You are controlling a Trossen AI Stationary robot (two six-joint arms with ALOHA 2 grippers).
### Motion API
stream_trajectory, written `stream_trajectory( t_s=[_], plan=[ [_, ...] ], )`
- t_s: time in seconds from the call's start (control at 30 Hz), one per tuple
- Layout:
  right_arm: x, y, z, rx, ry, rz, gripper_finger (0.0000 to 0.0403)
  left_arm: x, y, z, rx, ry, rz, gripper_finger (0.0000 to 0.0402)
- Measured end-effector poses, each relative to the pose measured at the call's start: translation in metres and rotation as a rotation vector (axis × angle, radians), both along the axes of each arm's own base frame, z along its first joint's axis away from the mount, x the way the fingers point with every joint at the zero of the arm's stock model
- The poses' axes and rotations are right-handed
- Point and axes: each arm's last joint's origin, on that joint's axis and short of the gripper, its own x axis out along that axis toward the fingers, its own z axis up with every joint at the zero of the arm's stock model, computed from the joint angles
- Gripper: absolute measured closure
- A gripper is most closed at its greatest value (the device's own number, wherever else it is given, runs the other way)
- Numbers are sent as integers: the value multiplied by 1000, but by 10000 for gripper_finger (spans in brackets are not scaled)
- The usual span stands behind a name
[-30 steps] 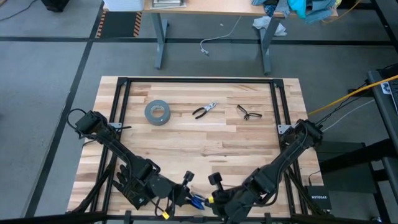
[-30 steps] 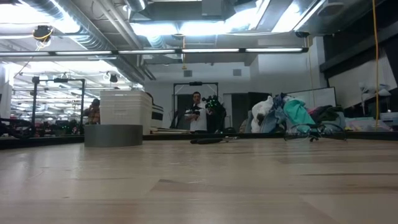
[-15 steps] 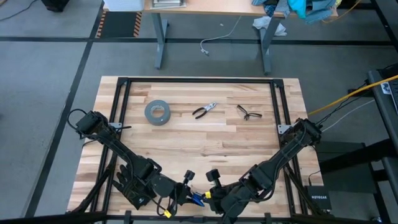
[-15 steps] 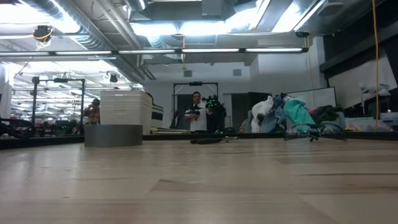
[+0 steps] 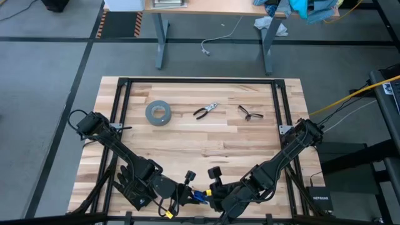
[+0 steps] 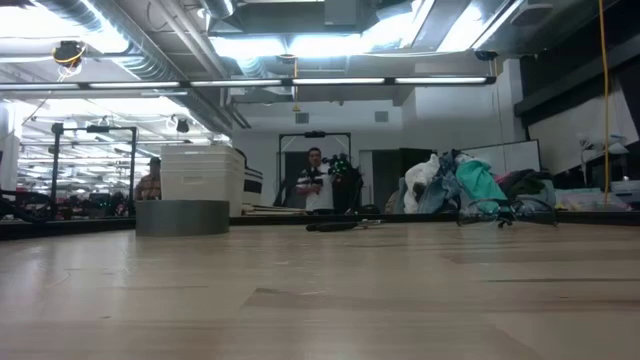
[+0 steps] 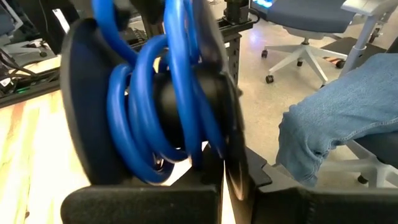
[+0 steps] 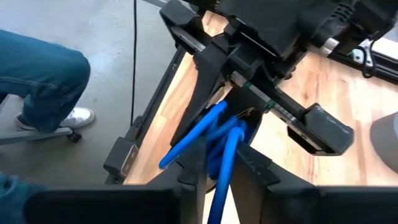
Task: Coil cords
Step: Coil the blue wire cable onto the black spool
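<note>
The cords (image 5: 199, 196) are a small bundle of bright blue loops, held in the air at the table's near edge between my two grippers. My left gripper (image 5: 187, 186) is shut, and the loops (image 7: 143, 124) bunch around its fingers. My right gripper (image 8: 221, 177) comes in from the right. Its fingers stand apart on either side of the blue strands (image 8: 225, 155). The low view shows neither gripper nor the cords. My left gripper holds the cords' blue loops (image 7: 186, 93), which wrap around and across its fingers. The loops hide the exact place of the pinch. The bundle hangs clear of the table at the near edge. My right gripper has strands running between its fingers; whether they touch, I cannot tell.
A grey tape roll (image 5: 158, 112), pliers (image 5: 205, 111) and a pair of glasses (image 5: 250, 113) lie along the far half of the table. A person's leg in jeans (image 8: 37, 74) is just beyond the near edge. The table's black frame rails (image 5: 200, 81) run around the work area.
</note>
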Motion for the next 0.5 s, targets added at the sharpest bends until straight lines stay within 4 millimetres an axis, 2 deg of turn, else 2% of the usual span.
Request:
stream_trajectory(
  t_s=[0.2, 0.5],
  plan=[
    [0, -1, 0, -17, -12, -23, 326, 0, 0, 0, -1, -2, -1, 401],
    [0, -4, -1, -38, -9, -68, 323, 0, -1, 0, 7, -3, -12, 401]
  ],
)
